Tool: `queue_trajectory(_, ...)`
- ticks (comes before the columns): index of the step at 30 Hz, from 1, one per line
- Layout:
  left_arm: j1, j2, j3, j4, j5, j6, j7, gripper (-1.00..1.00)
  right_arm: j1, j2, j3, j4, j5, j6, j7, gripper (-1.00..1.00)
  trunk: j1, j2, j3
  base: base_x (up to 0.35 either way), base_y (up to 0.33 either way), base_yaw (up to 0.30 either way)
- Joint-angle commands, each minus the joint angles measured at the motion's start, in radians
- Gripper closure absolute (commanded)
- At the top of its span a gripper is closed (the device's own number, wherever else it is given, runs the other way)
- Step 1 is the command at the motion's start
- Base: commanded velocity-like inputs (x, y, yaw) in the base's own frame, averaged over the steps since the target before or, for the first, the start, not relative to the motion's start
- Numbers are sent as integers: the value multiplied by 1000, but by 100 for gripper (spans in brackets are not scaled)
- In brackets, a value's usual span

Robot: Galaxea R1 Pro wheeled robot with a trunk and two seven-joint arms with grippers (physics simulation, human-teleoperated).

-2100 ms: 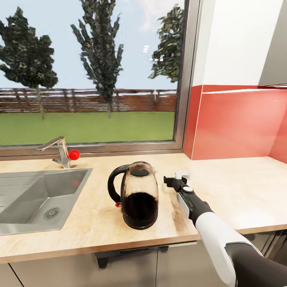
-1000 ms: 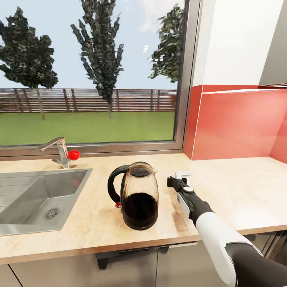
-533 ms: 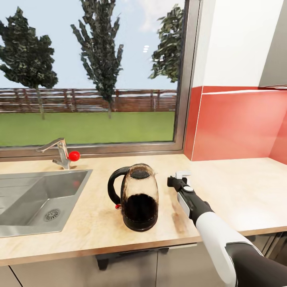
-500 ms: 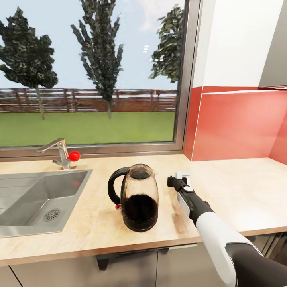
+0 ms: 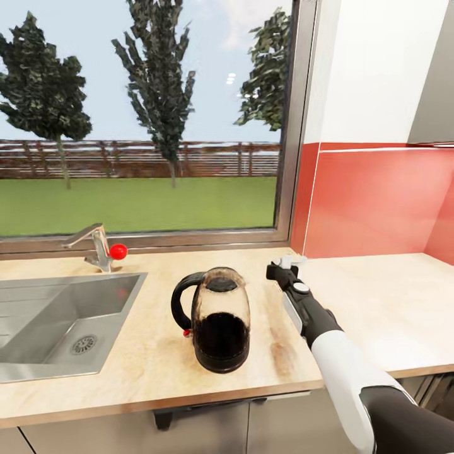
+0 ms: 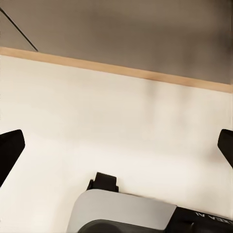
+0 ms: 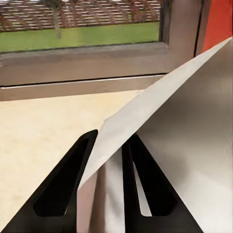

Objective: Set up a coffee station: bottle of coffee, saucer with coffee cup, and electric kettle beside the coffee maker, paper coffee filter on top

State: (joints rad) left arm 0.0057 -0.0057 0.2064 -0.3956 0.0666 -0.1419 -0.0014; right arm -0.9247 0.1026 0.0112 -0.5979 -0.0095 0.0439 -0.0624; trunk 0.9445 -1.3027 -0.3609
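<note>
Right gripper (image 5: 282,268) closed on paper coffee filter (image 7: 184,141); sheet pinched between both fingers (image 7: 63,187) in the right wrist view. In the head view, filter (image 5: 291,259) seen as a small white piece at the gripper tip, held above the tabletop (image 5: 391,302) near the window frame. Left gripper (image 6: 116,150) spread wide, nothing between the fingertips, aimed at a bare pale surface.

Electric kettle (image 5: 217,318) upright on the tabletop, at 9 o'clock from the right gripper, near but apart; handle toward the sink (image 5: 63,315). Faucet (image 5: 94,243) at 10 o'clock from the kettle. Coffee maker location: cannot tell from these views.

Hazards, judged:
- Filter slip or crease: thin, limp sheet held at one edge; fast arm motion likely to fold or drop it.
- Kettle knock-over: forearm sweep toward 9 o'clock likely to strike the tall body.
- Misplacement: target unsighted; release here leaves filter on the tabletop.
</note>
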Motion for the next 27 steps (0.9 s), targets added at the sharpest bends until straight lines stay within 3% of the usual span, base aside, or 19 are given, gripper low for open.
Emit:
queue_trajectory(1, 0, 0, 1, -2, 7, -1, 0, -100, 0, 0, 1, -13, -3, 8, -4, 100, -4, 7, 2, 0, 0, 0)
queue_trajectory(9, 0, 0, 1, -2, 7, -1, 0, -100, 7, -1, 1, -184, -1, 102, -2, 100, -27, 49, 21, 0, 0, 0)
queue_trajectory(12, 0, 0, 1, -2, 7, -1, 0, -100, 18, -1, 1, -304, -1, 212, -2, 100, -27, 49, 21, 0, 0, 0)
queue_trajectory(14, 0, 0, 1, -2, 7, -1, 0, -100, 25, -1, 1, -347, 0, 237, -2, 100, -27, 49, 21, 0, 0, 0)
queue_trajectory(17, 0, 0, 1, -2, 7, -1, 0, -100, 59, -2, 0, -445, 0, 280, -2, 100, -27, 49, 21, 0, 0, 0)
queue_trajectory(21, 0, 0, 1, -2, 7, -1, 0, -100, 177, -6, 1, -690, 0, 407, -2, 100, -27, 49, 21, -46, 0, 0)
queue_trajectory(27, 0, -1, 1, -2, 7, -1, 0, -100, 256, -8, 0, -798, -1, 448, -1, 100, -27, 49, 21, -170, 0, 0)
